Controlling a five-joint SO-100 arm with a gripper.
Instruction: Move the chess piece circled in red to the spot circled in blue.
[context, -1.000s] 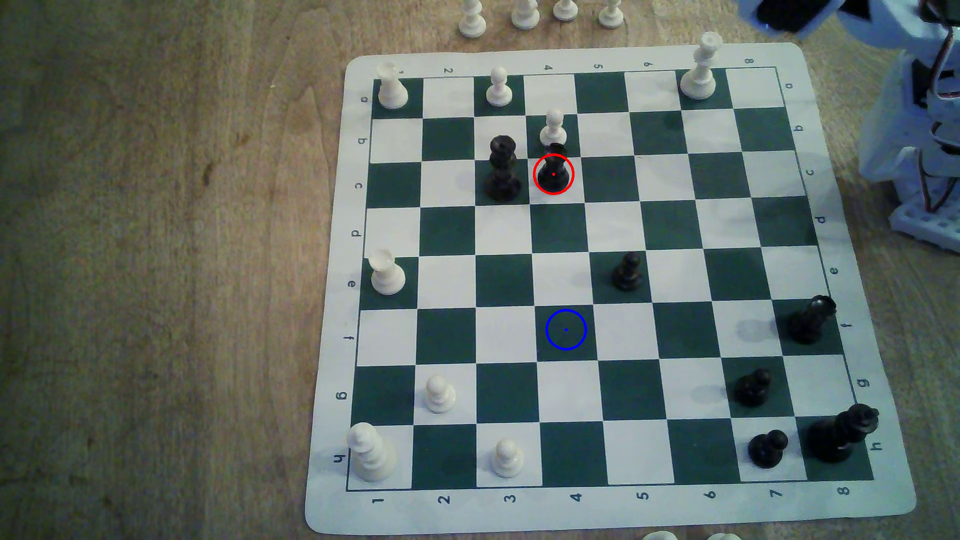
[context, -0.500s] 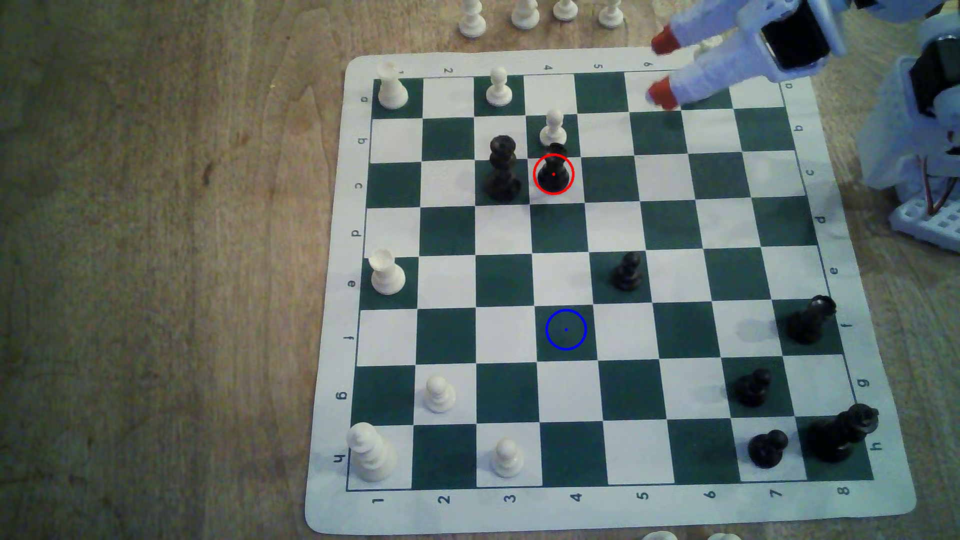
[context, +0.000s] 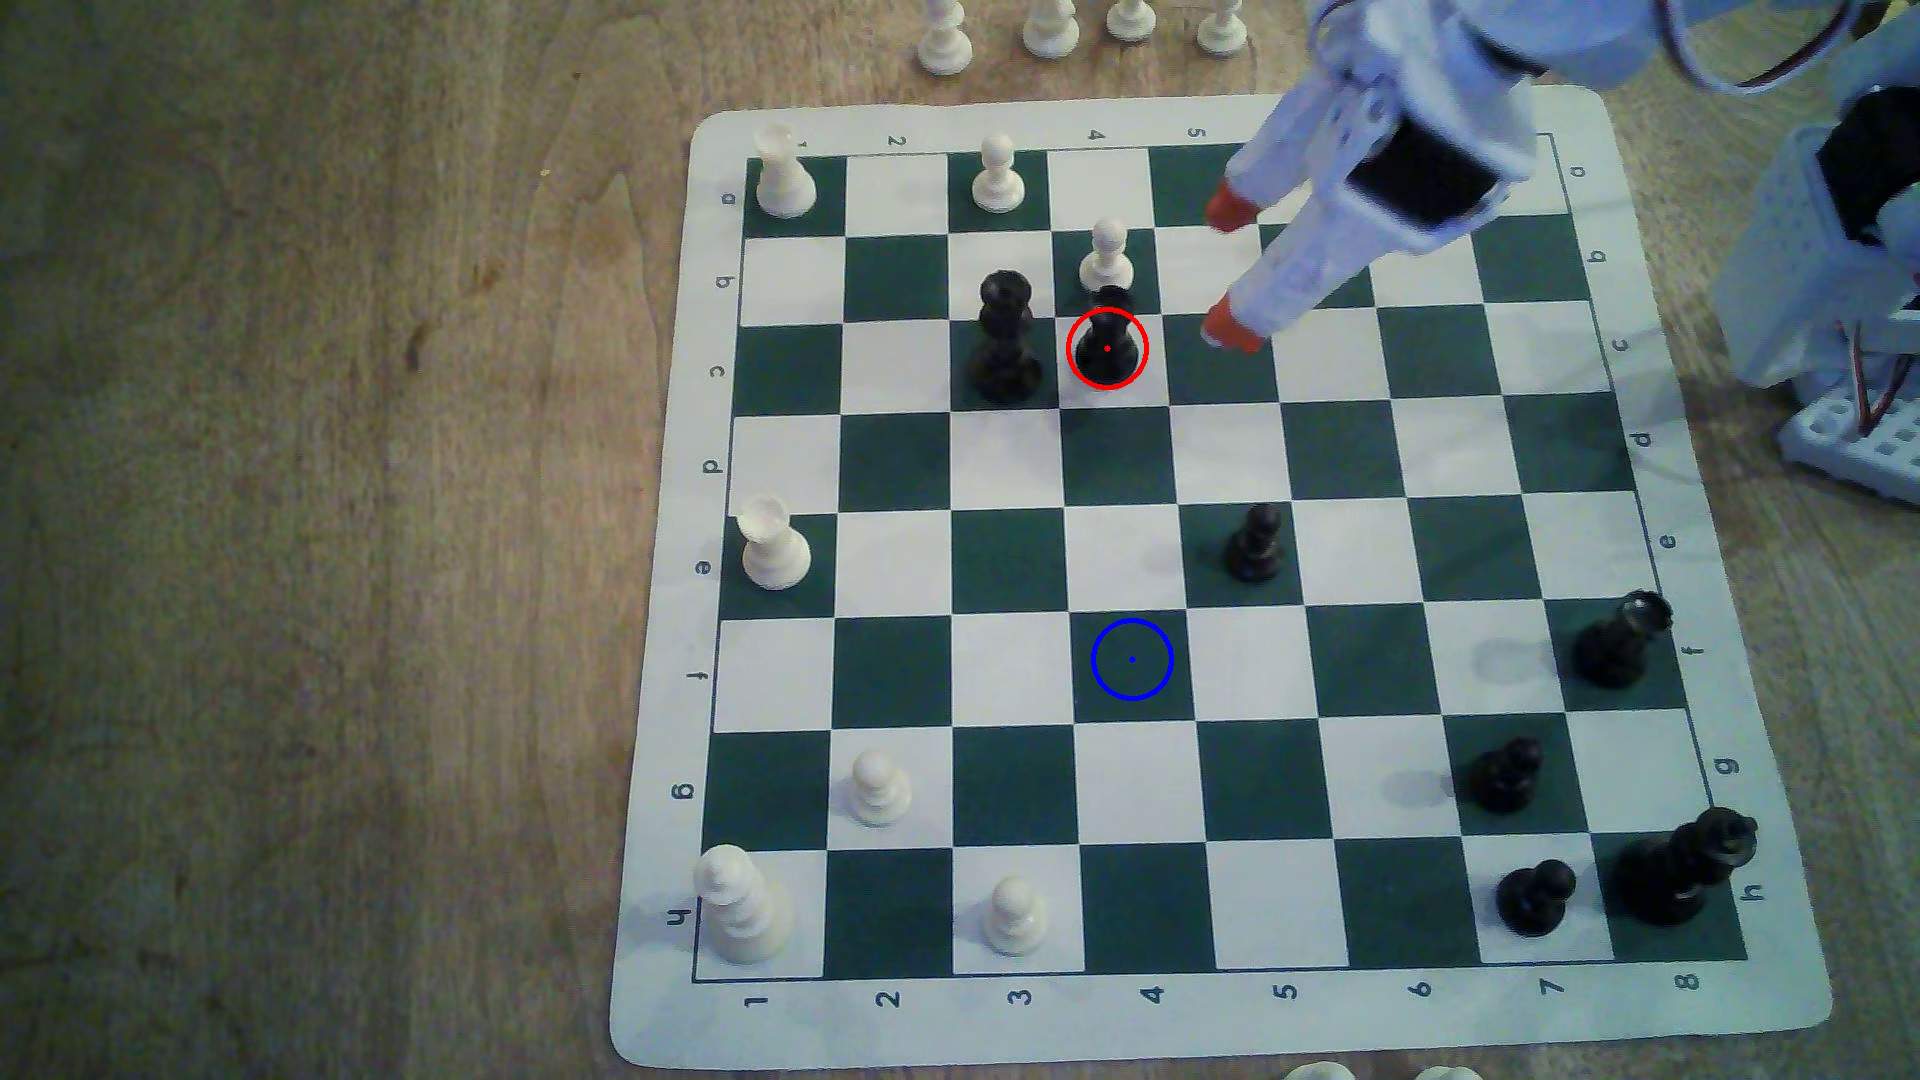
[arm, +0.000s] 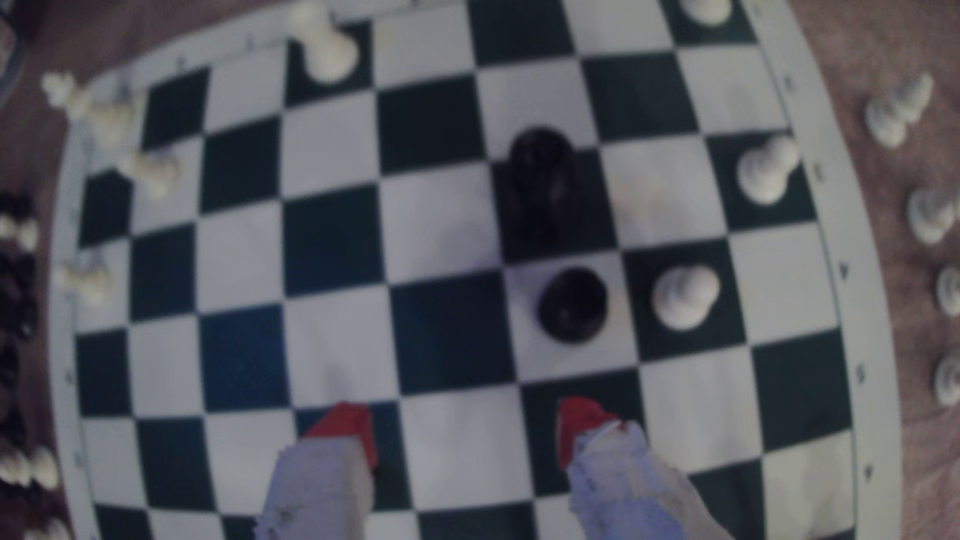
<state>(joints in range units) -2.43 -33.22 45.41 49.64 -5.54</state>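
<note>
Chess piece (context: 1107, 348): short, glossy black, broad round base, flat wide top; plastic by its sheen. It stands upright inside the red ring on a white square in the row lettered c, untouched. A white pawn (context: 1108, 254) sits on the dark square just behind it, and a much taller black piece with a ringed stem (context: 1004, 338) stands on the next square toward the exterior view's left. These crowded neighbours probably explain why the arm comes in from the open side, the exterior view's right.

Gripper (context: 1224, 272): pale printed plastic body, rough-layered, with two red-capped fingertips (context: 1233, 328). The jaws stand wide open and hold nothing. It hangs near the piece, on the exterior view's right of it, not yet around it. In the wrist view the two red tips (arm: 582, 423) frame a gap that points toward the piece (arm: 573, 305), which suggests an approach being lined up for a straddling grasp.

Spot (context: 1131, 658): a dark green square marked with a thin blue ring and centre dot, unoccupied, in the same numbered file as the piece and well apart from it.

Board (context: 1683, 1038): a flat, flexible mat of green and white squares with a white border, laid on a wood-grain table (context: 312, 519).
</note>
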